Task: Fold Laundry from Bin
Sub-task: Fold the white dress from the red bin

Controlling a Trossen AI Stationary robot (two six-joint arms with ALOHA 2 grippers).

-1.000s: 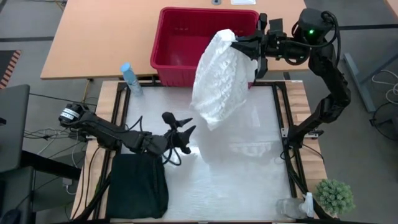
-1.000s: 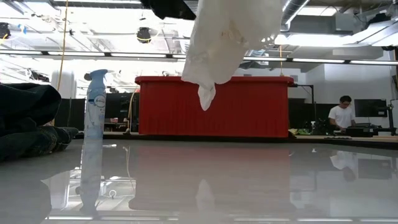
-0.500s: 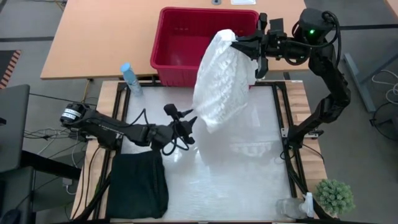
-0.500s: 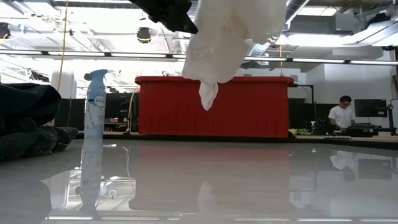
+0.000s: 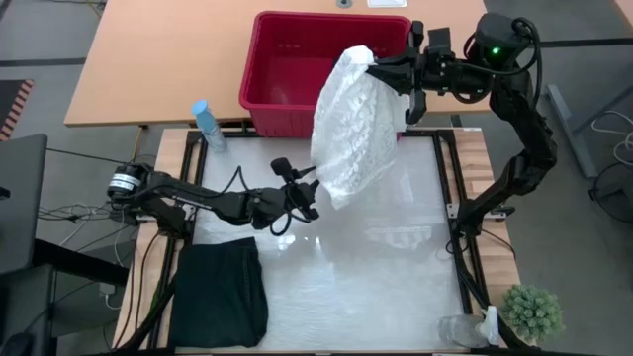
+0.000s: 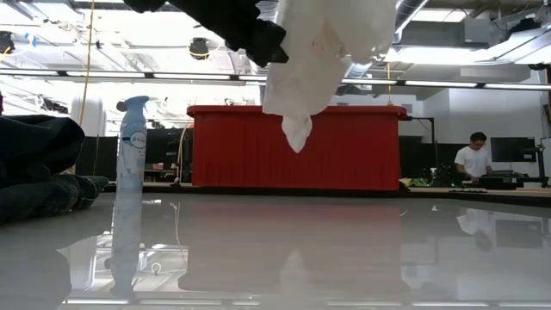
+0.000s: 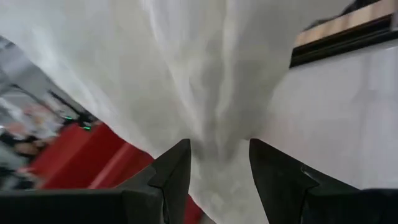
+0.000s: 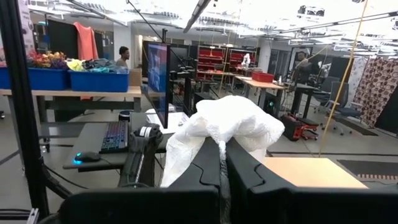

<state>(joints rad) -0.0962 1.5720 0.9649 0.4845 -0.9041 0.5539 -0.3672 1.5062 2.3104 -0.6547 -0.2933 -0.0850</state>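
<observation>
Right gripper (image 5: 381,69) is clenched on the top of the white garment (image 5: 354,124) and holds it up in the air, just in front of the red bin (image 5: 287,44). Cloth hangs down with its long axis vertical, and its lowest tip is well above the table (image 5: 376,267) in the low view. Left gripper (image 5: 309,194) is near the lower edge of this cloth, at its left side, w/ fingers parted and nothing between them yet; in the left wrist view the white cloth fills the space just beyond the fingertips (image 7: 177,162). So the left arm is the nearer one to the free bottom end, and I judge the next move is to catch that end. Count: 1 white garment in the air, 1 black garment (image 5: 220,292) lying at the front left of the table, 1 bin, 2 spray bottles (image 5: 206,125), 2 arms.
</observation>
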